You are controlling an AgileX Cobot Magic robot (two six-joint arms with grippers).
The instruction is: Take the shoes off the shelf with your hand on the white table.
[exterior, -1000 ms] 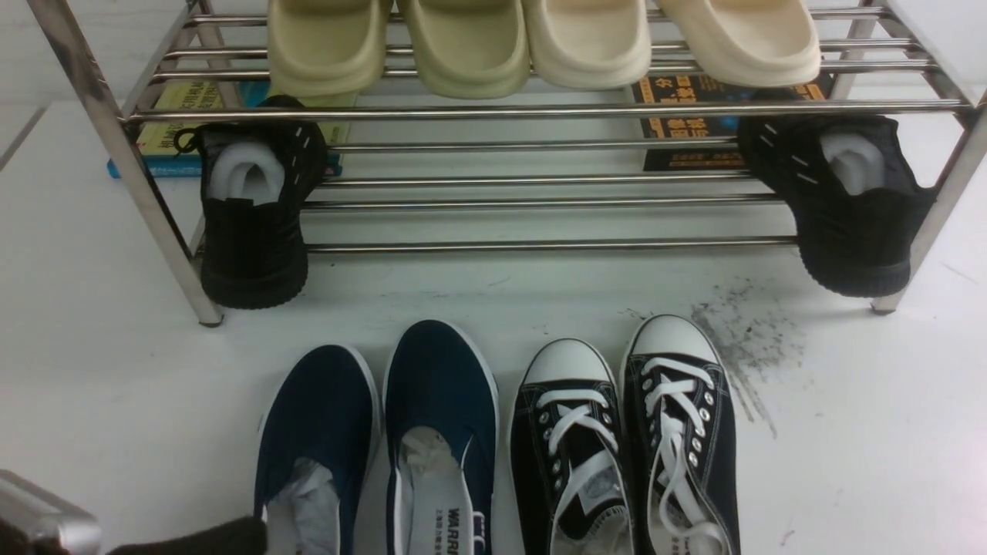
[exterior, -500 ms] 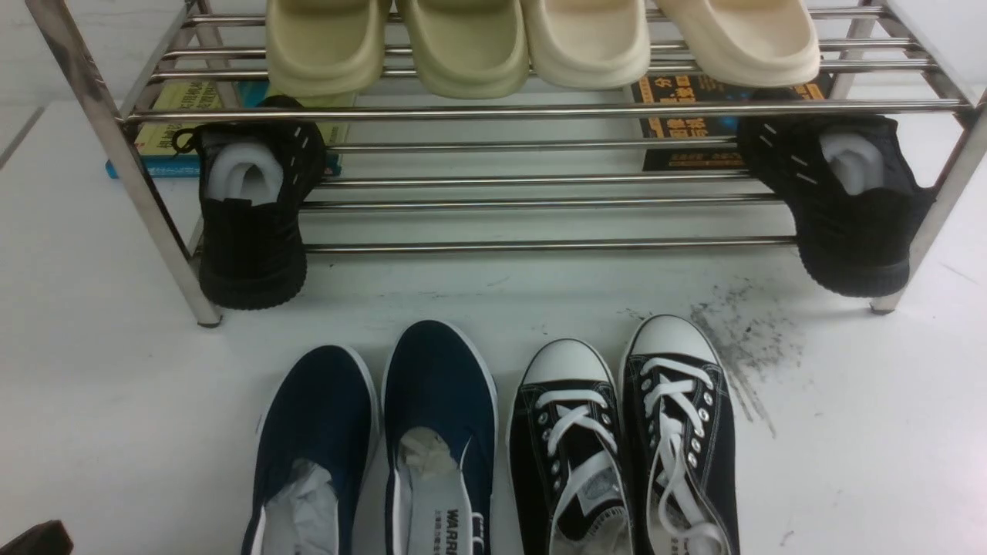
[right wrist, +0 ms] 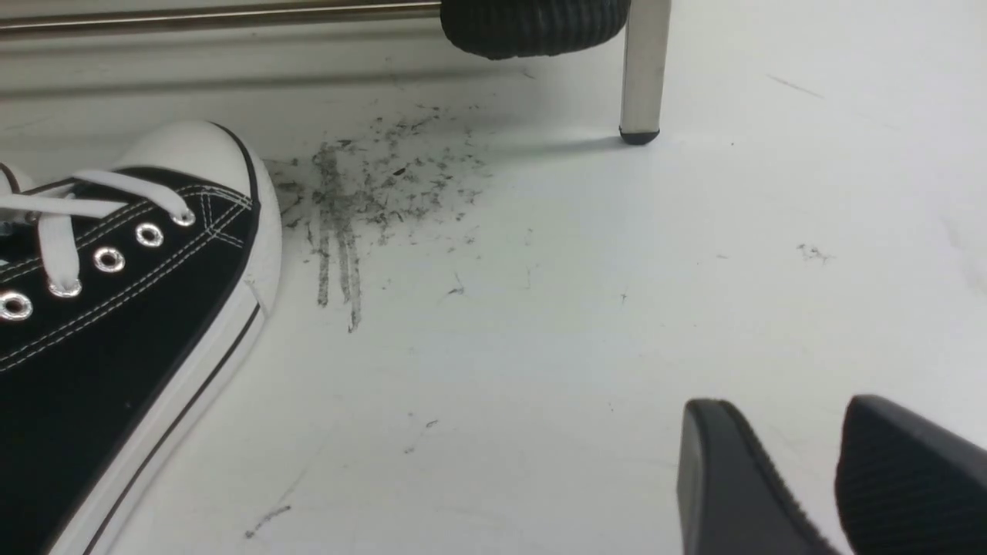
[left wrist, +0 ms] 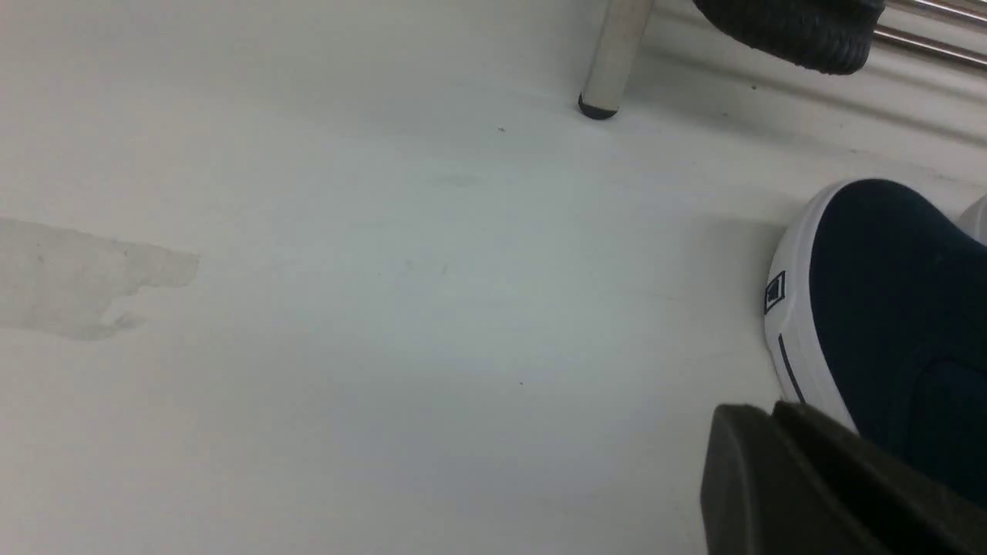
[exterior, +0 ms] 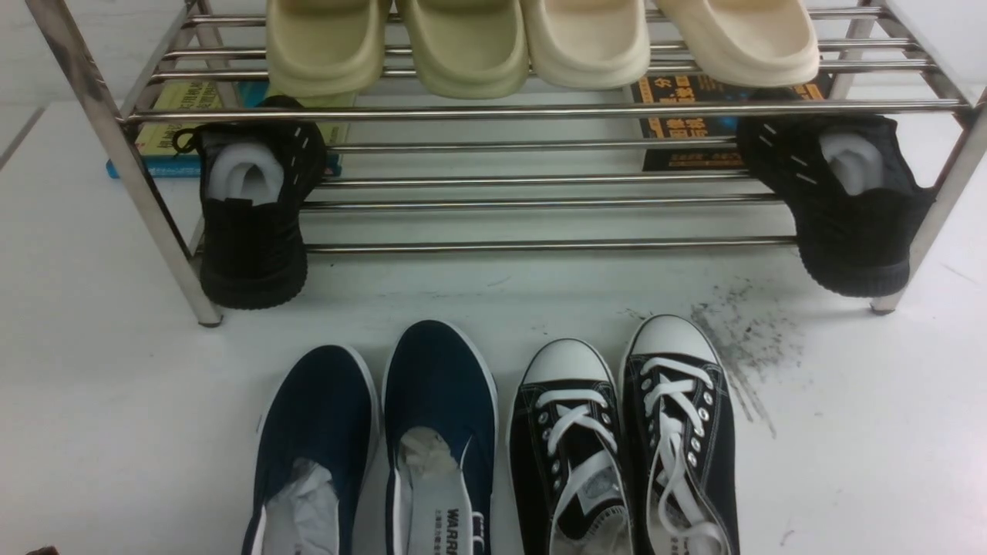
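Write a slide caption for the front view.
Navy canvas slip-ons and black lace-up sneakers with white toe caps stand on the white table before a shiny steel rack.

Navy slip-ons (exterior: 439, 393) & lace-up sneakers (exterior: 570, 432): heels cut off, front view's btm edge.

Slip-ons (exterior: 316, 424) left of lace-up sneakers (exterior: 567, 432), before the rack (exterior: 540, 113).

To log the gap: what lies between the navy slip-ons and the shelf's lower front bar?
Only bare white table, shown in the front view.
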